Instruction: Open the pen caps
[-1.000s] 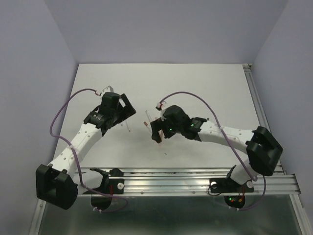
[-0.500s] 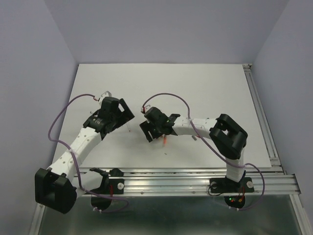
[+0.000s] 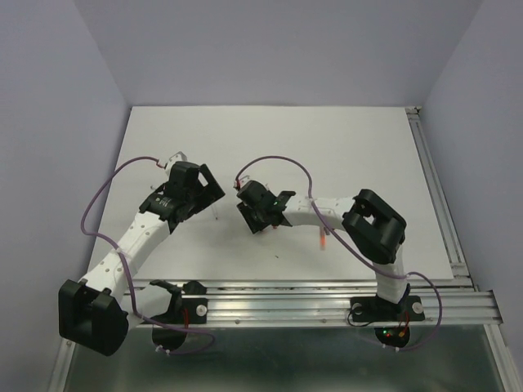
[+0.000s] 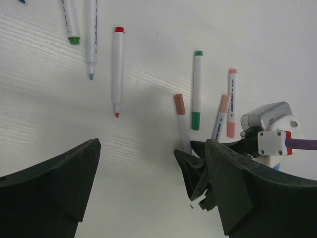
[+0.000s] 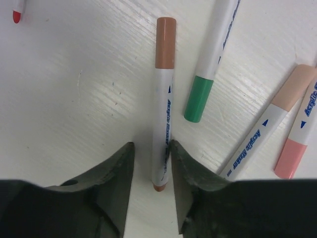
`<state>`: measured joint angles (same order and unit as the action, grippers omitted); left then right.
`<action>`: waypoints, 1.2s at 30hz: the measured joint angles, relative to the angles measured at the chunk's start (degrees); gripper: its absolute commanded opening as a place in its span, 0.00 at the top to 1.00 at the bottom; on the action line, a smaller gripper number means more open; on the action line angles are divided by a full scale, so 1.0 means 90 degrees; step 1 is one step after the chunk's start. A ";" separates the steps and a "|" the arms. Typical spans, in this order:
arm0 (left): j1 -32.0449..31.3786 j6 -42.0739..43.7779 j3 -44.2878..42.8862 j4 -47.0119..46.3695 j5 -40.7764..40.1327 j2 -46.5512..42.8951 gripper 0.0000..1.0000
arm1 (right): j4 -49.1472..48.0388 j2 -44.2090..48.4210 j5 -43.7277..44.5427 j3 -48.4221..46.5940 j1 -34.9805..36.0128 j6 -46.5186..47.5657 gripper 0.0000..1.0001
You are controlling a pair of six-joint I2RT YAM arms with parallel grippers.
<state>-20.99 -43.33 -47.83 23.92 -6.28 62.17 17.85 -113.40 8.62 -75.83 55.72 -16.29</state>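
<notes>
In the right wrist view a white pen lies lengthwise between my right gripper's fingers. Its brown pen cap points away. The right finger touches the barrel, and a strip of table shows between the barrel and the left finger. Beside it lie pens with a green cap, a beige cap and a pink cap. My left gripper hovers open over bare table, just left of the right gripper. An uncapped red-tipped pen lies farther off.
Two more pens, one green-ended and one blue-tipped, lie at the top left of the left wrist view. A small red-orange piece sits beside the right forearm. The aluminium rail runs along the white table's near edge.
The right arm has come down onto the pens and its jaws have narrowed around the brown-capped pen. The left arm shifted slightly at first, then stayed still and open.
</notes>
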 measured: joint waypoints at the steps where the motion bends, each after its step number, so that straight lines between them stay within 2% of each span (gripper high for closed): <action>1: 0.0000 0.0000 0.0000 -0.0005 -0.0002 0.0000 0.01 | 0.0002 -0.0034 0.0070 -0.0036 0.0022 -0.0005 0.68; 2: 0.0000 0.0000 0.0000 -0.0010 -0.0005 0.0000 0.01 | 0.0000 -0.0063 0.0155 -0.0061 0.0051 -0.0019 0.73; 8: 0.0002 0.0005 0.0000 -0.0010 -0.0024 0.0063 0.01 | -0.0002 -0.0075 0.0403 -0.0068 0.0206 -0.0109 0.84; 17: 0.0005 0.0058 0.0000 -0.0070 0.0163 0.0097 0.01 | -0.0041 0.0083 0.0364 0.0022 0.0236 -0.0170 0.93; 22: 0.0007 0.0121 0.0044 -0.0194 0.0493 0.0019 0.01 | -0.0352 0.0894 0.0061 0.0568 0.0236 -0.0221 0.93; 26: 0.0010 0.0134 0.0257 -0.0527 0.1049 -0.0294 0.01 | -0.0879 0.1928 -0.0525 0.1195 0.0236 -0.0287 0.93; 28: 0.0010 0.0129 0.0364 -0.0670 0.1280 -0.0437 0.03 | -0.1146 0.2329 -0.0882 0.1426 0.0236 -0.0333 0.93; 31: 0.0007 0.0102 0.0469 -0.0899 0.1600 -0.0551 0.11 | -0.1411 0.2669 -0.1311 0.1610 0.0236 -0.0423 0.93; 36: -0.0007 0.0058 0.0486 -0.1141 0.1940 -0.0568 0.33 | -0.1761 0.2873 -0.1797 0.1770 0.0238 -0.0614 0.93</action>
<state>-21.06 -42.81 -43.46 13.65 11.18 57.06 2.00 -87.55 -7.55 -59.90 57.87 -21.82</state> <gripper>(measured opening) 0.765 0.206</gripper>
